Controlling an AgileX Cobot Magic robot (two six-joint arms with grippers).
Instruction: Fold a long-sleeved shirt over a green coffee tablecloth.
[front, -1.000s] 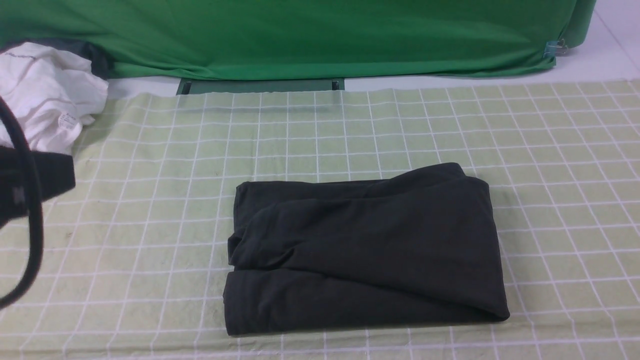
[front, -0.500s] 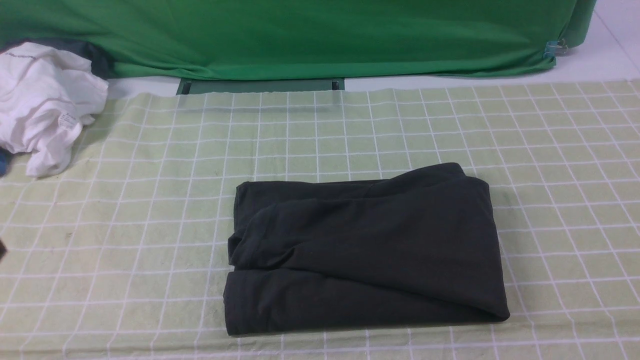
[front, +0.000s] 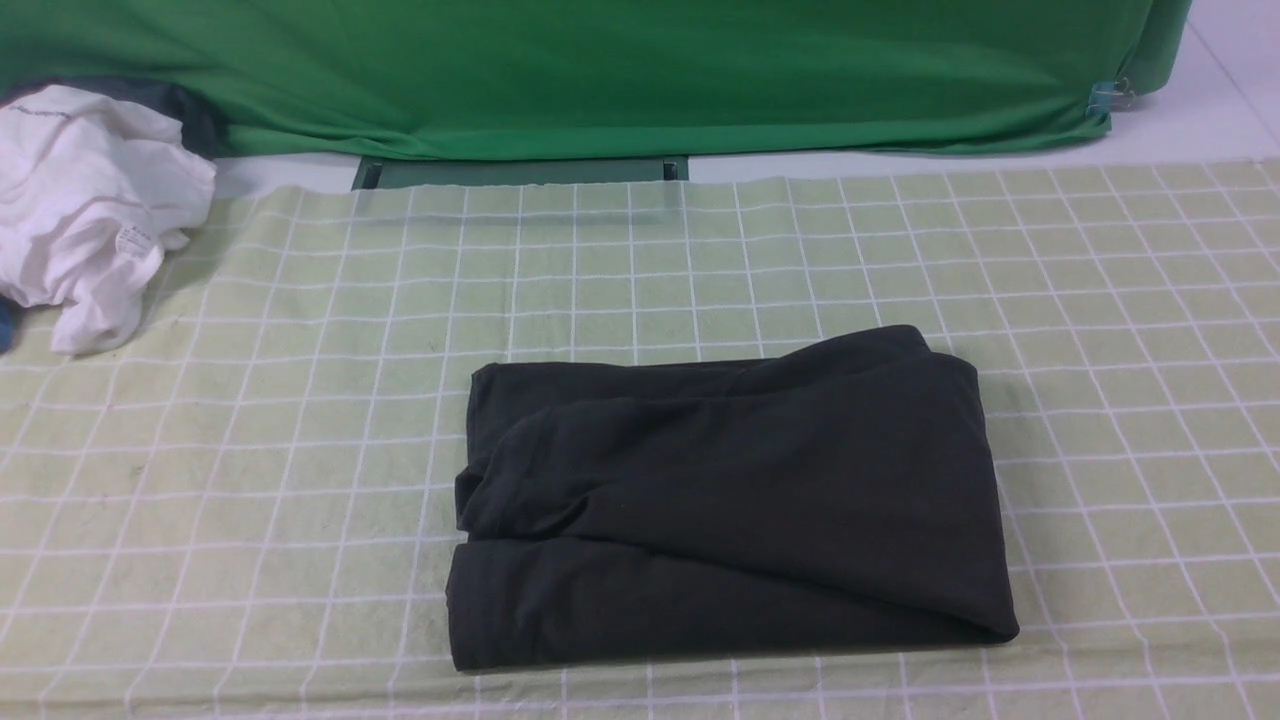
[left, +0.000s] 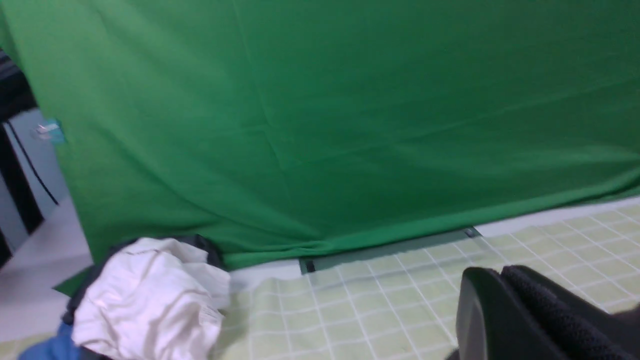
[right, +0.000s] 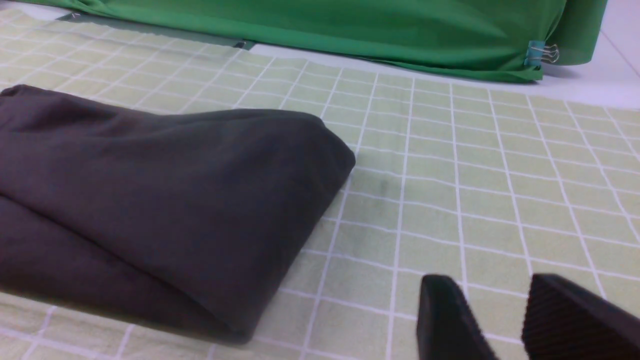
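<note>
Deep green backdrop fabric (front: 620, 70) is hanging across the far side of the bench, its corner pinned by a small binder clip (front: 1100, 97) at the far right. Spreading over the bench in front of it is the green coffee tablecloth (front: 300, 450), pale yellow-green and crossed by thin white lines forming squares. The long-sleeved shirt (front: 730, 500) is lying folded into a compact black rectangle on the tablecloth, near the middle and toward the near edge, with soft creases running across its top layer and a rounded fold along its right side. No print or neck label is showing on the exposed faces.

At the far left corner a crumpled white garment (front: 90, 210) is sitting partly on the tablecloth, with a bit of dark fabric behind it and a sliver of blue cloth (left: 47, 347) beneath it in the left wrist view.

Neither arm is appearing in the front view. The left pincer (left: 505, 310) is showing only at the edge of its wrist view, its dark pads pressed together and gripping nothing, raised above the tablecloth and facing the backdrop. The right pincer (right: 500, 320) is hovering well above the table, nearer than the shirt, its two ribbed fingers (right: 565, 320) standing partly apart with nothing between them, clear of the fabric.
</note>
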